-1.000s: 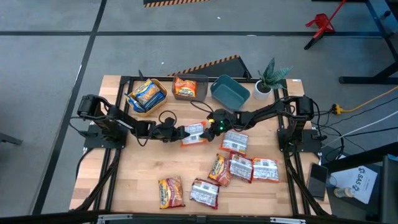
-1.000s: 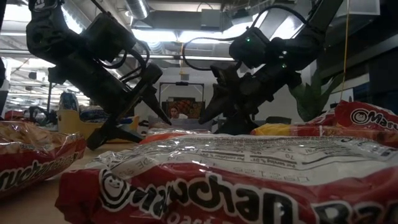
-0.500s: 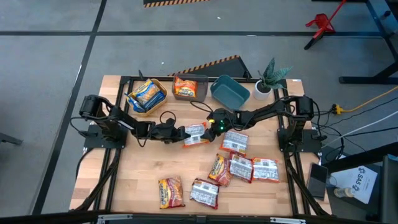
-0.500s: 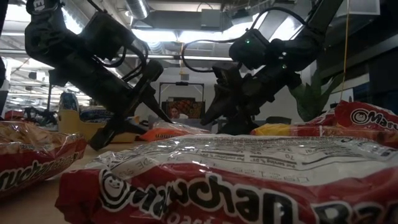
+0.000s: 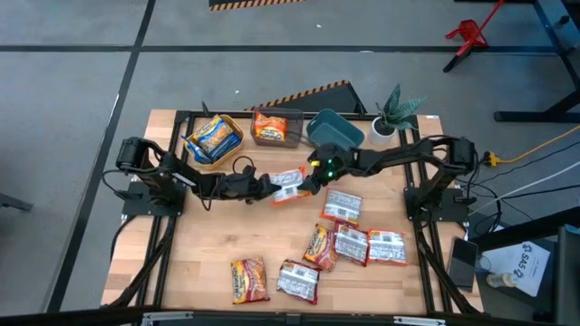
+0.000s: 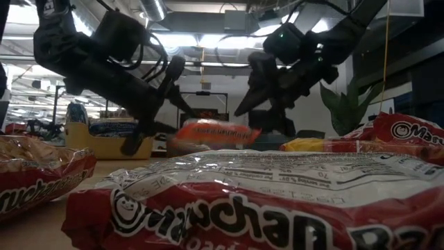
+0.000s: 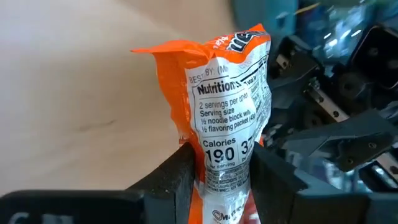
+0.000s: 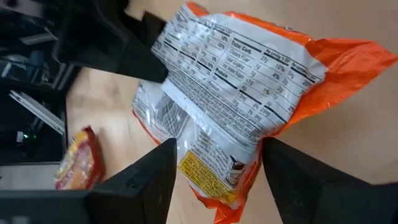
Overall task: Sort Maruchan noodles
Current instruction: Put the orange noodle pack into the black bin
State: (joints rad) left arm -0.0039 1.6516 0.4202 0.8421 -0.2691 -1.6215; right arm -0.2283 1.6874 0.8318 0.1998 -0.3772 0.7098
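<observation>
Above the worktop's middle (image 5: 208,272), the left gripper (image 7: 219,171) pinches a light, crinkly orange noodle packet (image 7: 230,106) by its end, right gripper's (image 8: 214,163) jaws spread around it.

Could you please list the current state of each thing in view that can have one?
Orange plastic noodle packet: lifted off the table, pinched at one end.
Left tool: shut on the orange packet.
Right tool: fingers open around the packet's other end.
Yellow plastic bin: holds a blue-and-orange packet.
Grey bin: holds an orange packet.
Teal bin: nothing visible inside.
</observation>
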